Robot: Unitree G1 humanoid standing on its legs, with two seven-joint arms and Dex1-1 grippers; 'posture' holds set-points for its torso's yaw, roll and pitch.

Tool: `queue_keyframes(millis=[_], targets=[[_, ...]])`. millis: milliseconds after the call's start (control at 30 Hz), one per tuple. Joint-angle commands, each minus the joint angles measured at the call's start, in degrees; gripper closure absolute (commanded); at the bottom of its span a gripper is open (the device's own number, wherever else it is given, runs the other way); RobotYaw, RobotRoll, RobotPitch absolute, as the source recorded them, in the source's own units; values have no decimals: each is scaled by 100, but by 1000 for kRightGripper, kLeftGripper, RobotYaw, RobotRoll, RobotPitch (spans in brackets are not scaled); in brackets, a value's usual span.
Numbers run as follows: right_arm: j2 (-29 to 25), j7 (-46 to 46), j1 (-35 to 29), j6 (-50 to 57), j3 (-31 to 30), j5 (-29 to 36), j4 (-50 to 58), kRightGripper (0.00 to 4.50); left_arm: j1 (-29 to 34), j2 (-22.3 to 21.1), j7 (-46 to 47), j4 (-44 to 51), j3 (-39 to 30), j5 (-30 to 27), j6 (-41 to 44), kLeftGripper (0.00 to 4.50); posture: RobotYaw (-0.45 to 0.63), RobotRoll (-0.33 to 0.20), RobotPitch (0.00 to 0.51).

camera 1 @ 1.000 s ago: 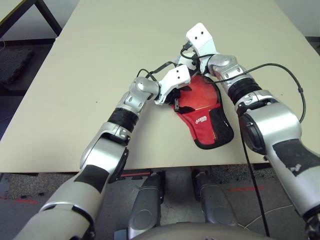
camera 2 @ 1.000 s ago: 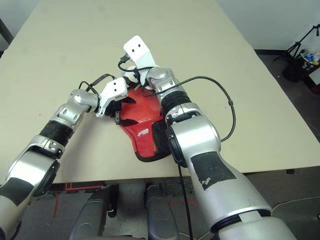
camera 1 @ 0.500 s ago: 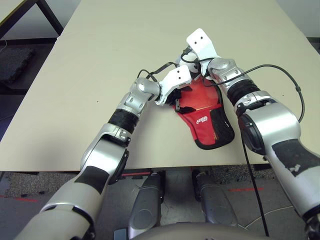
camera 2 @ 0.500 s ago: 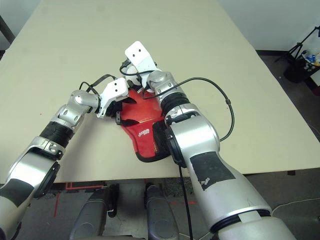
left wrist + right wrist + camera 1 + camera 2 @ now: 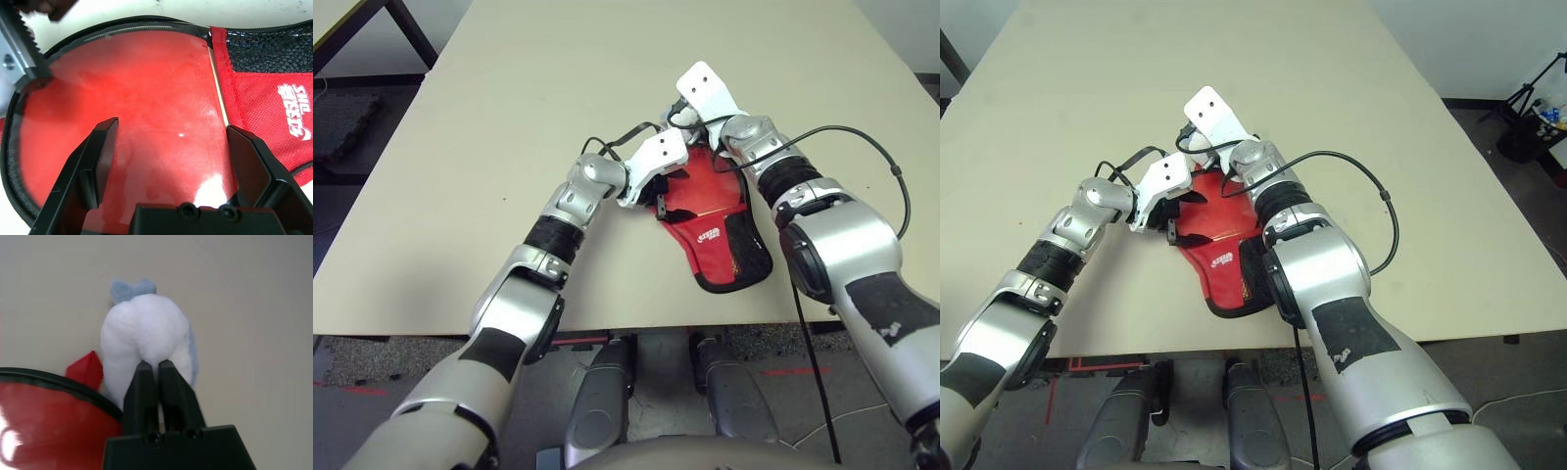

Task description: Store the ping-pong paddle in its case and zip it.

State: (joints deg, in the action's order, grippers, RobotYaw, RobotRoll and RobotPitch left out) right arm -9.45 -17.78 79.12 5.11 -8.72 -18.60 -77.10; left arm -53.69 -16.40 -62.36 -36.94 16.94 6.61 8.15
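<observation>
The right gripper (image 5: 157, 366) is pinched shut on the pom-pom (image 5: 146, 335), just past the round end of the case (image 5: 715, 230). The left gripper (image 5: 171, 161) is held wide open over the clear plastic side (image 5: 122, 98) of the case, and nothing is held between its fingers (image 5: 95, 161). The ping-pong paddle (image 5: 146, 127) is seen red through that clear side, so it is judged to be inside the case. The case lies on the table (image 5: 509, 117). The zipping step seems to be in hand. Next, the pom-pom is probably to be pulled along the black zipper rim (image 5: 132, 30) while the case is pressed down.
</observation>
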Motion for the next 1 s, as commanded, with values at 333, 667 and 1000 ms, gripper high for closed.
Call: queue_keyframes(millis=[333,667,1000], targets=[[-1002,-90,-18,-22,-341,-440,108,4487,217,-64,249,-326,191,238,164,0,45,0,225],[-1613,-1760,-1340,978,-393,-238,2652,4487,120,94,239,-586,242,249,-22,0,-48,0,210],[-2921,-3271,-4376,4150,-285,-59,8362,4487,-65,214,213,-990,262,275,-265,0,-97,0,214]])
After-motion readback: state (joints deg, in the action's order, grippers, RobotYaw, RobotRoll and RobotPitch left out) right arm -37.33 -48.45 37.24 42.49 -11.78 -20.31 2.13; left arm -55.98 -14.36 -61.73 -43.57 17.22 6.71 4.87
